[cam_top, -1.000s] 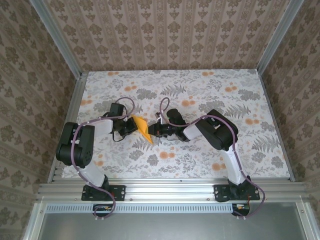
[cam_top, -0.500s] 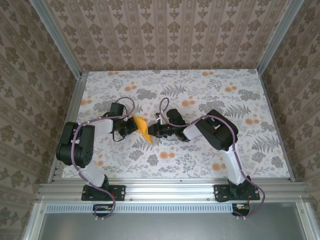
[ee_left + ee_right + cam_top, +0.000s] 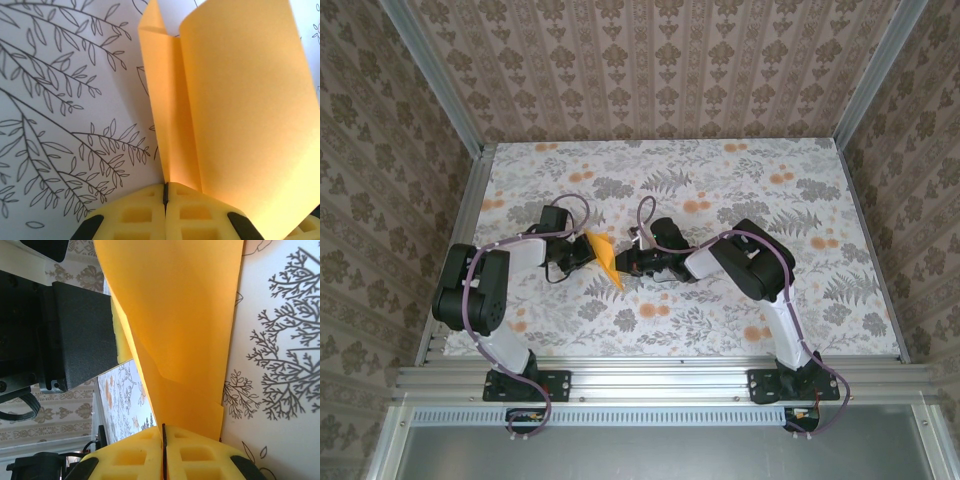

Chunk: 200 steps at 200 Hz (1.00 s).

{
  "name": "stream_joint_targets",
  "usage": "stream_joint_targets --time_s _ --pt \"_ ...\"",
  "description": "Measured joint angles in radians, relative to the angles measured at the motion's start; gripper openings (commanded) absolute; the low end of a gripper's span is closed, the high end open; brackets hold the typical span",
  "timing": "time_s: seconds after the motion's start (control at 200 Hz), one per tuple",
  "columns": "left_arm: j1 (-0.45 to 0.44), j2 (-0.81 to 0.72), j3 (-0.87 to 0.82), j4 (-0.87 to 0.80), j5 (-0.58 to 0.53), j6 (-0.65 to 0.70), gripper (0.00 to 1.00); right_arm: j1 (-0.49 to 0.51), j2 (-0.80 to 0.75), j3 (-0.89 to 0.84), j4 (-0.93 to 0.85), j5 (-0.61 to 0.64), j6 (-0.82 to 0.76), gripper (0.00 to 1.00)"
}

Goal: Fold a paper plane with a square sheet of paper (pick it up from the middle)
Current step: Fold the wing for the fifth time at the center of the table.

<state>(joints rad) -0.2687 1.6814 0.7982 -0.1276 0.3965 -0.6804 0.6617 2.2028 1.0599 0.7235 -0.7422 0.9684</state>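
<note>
- The sheet of paper [image 3: 604, 257] is plain orange-yellow and folded into a narrower, creased shape. Its layers overlap, one flap [image 3: 240, 110] curls, and one end tapers to a point toward the table's near edge.
- It is near the middle of the table [image 3: 770, 160], slightly left of centre, between the two grippers.
- The left gripper [image 3: 165, 192] has its yellow pads pressed together, pinching the paper's edge.
- The right gripper [image 3: 163, 430] is slightly open at the opposite side of the paper.
</note>
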Motion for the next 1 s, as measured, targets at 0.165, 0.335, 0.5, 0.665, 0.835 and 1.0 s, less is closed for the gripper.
stream_joint_targets --time_s 0.165,0.335,0.5,0.665,0.835,1.0 --pt "-0.017 -0.001 -0.003 0.024 -0.002 -0.002 0.09 0.002 0.001 0.017 -0.049 0.000 -0.018 0.11" --pt "-0.025 -0.058 -0.031 0.034 -0.027 -0.010 0.09 0.007 -0.009 0.053 -0.159 0.012 -0.090 0.10" --pt "-0.026 -0.137 -0.041 0.027 -0.054 -0.018 0.09 0.014 -0.019 0.077 -0.243 0.037 -0.138 0.09" --pt "-0.026 -0.168 -0.067 0.043 -0.065 -0.023 0.11 0.017 -0.024 0.078 -0.254 0.051 -0.139 0.08" --pt "-0.026 -0.172 -0.113 0.094 -0.029 -0.023 0.12 0.017 -0.024 0.080 -0.264 0.056 -0.131 0.08" --pt "-0.026 -0.172 -0.131 0.152 0.015 -0.027 0.12 0.017 -0.024 0.108 -0.330 0.061 -0.129 0.08"
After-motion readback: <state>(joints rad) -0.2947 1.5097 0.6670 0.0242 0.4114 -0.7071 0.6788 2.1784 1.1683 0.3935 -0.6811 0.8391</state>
